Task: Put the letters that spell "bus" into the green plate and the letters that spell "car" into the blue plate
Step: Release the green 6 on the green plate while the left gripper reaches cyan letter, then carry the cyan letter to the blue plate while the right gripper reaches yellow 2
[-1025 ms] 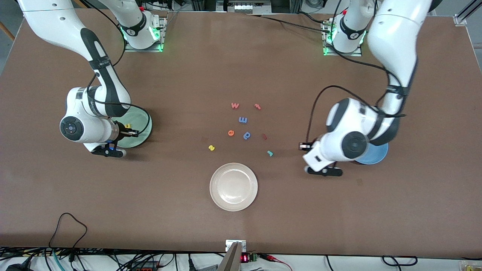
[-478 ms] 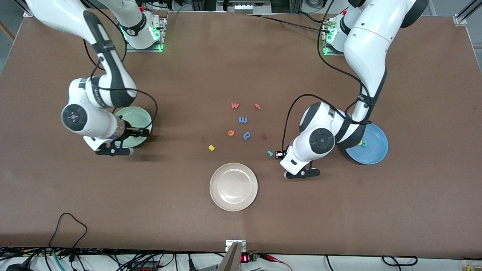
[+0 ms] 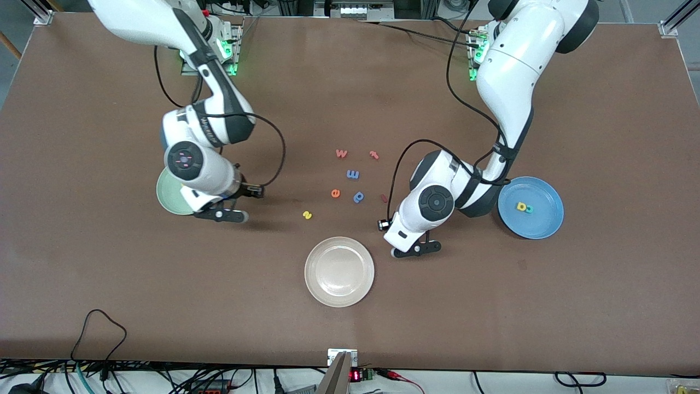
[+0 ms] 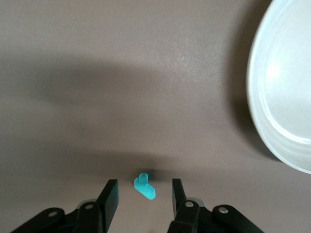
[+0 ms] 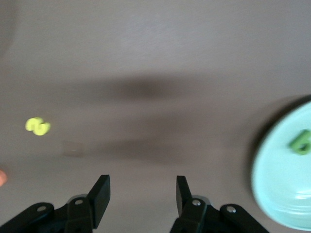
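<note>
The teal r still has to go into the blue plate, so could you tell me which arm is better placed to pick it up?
The left arm, probably: its open gripper already straddles the teal r, and the blue plate lies at its end.

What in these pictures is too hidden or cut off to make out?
- Green plate: front view, mostly covered by the right arm; its yellow u does not show.
- Green letter on it: right wrist view, blurred, shape unclear.
- Teal r: hidden by the left arm in the front view; it shows only between the left tool's open fingers.
- White plate: left wrist view, cut by the edge.
</note>
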`<state>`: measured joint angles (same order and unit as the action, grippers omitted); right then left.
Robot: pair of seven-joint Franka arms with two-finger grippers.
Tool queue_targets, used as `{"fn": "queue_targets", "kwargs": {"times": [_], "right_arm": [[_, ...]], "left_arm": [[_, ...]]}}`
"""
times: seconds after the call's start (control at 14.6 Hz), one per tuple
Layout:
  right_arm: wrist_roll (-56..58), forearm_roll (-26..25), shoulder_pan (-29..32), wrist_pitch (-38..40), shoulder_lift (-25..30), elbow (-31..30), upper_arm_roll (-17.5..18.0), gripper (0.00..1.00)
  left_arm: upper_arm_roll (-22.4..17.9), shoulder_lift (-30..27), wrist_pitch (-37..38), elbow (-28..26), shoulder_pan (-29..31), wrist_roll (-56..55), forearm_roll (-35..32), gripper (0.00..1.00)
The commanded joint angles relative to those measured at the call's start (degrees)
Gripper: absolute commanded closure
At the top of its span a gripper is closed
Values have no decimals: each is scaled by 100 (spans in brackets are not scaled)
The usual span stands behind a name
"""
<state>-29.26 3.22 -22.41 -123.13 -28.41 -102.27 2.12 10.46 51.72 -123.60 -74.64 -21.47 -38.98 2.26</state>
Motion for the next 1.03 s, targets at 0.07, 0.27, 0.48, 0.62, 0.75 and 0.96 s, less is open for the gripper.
{"fn": "queue_targets", "kwargs": {"times": [0.07, 0.27, 0.48, 0.62, 0.75, 0.96], "right_arm": [[-386, 83, -430, 26, -682, 794, -45, 45], [-405, 65, -685, -122, -947, 1033, -45, 49], [-116, 48, -720, -562, -1123, 1156, -37, 50], [244, 39, -825, -729, -1272, 1270, -36, 50], [481, 4, -870, -765, -1395, 1384, -37, 50], [895, -58, -914, -896, -1483, 1402, -37, 50]], "left_arm": [[-53, 233, 12, 231, -42, 13, -24, 49], [-44, 268, 12, 222, -42, 5, -15, 51], [-44, 321, 12, 222, -95, -13, -7, 53], [-44, 321, 12, 205, -156, -22, -7, 53], [-44, 321, 12, 196, -156, -31, -15, 54], [-44, 321, 12, 196, -156, 13, -24, 60]]}}
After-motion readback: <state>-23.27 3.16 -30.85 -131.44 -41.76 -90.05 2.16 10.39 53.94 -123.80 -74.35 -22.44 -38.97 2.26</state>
